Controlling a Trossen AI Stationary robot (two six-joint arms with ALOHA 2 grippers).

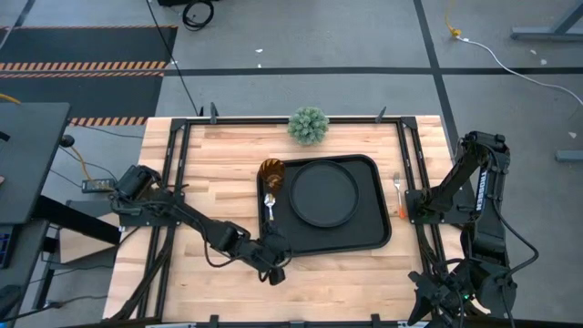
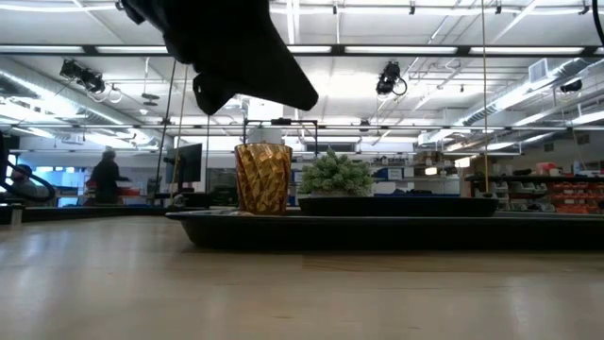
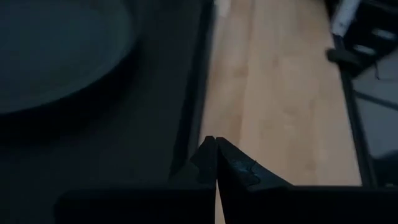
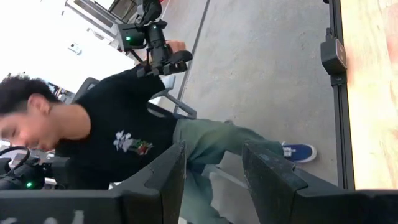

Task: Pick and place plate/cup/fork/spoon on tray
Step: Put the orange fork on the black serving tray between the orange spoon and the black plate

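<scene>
The black tray [image 1: 375, 232] lies mid-table with the round black plate [image 1: 324, 193] on it. The amber cup [image 1: 272, 173] stands upright at the tray's far left corner, also seen in the low view as the cup [image 2: 263, 178]. The spoon [image 1: 270, 206] lies along the tray's left side. The fork [image 1: 398, 196] lies on the wood just right of the tray. My left gripper [image 1: 279, 253] hovers shut at the tray's near left corner, its fingertips [image 3: 216, 158] holding nothing. My right gripper [image 4: 214, 168] is open, raised at the table's right edge.
A small green plant [image 1: 309, 125] stands at the table's far edge, behind the tray. A black metal frame [image 1: 407, 164] runs along the table's sides. A seated person [image 4: 130, 140] shows beyond the table in the right wrist view. Bare wood lies left of the tray.
</scene>
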